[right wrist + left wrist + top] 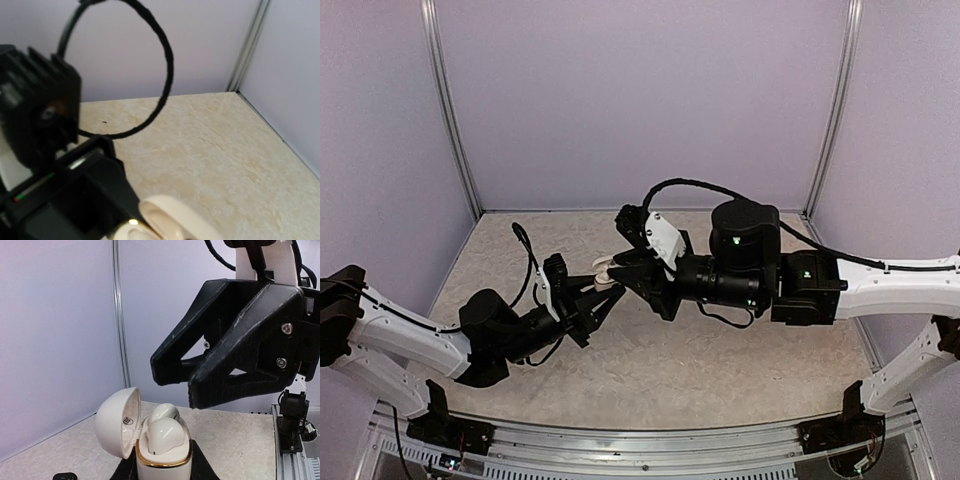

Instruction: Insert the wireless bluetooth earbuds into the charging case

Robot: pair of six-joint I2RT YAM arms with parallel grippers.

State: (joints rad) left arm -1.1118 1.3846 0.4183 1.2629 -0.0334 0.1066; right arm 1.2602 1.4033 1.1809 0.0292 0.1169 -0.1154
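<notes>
1. Where the marbled beige table (720,350) spreads below, both arms meet above its middle.
2. The right gripper (175,382) hangs just above the white charging case (162,462) without touching it; its jaws are slightly parted.
3. The left gripper (600,293) is clamped on that case, whose lid (117,420) is swung open.
4. Two white earbuds (165,435) sit in the case's wells.

**A robot test cell in a lab**

Plain lilac walls (640,100) close three sides of a beige, stone-pattern table (720,370). Thin metal posts (452,110) stand in the corners. A left arm (410,340) and a right arm (900,285) are fixed at a metal rail (640,455) along the near edge, with black cables (700,187).
</notes>
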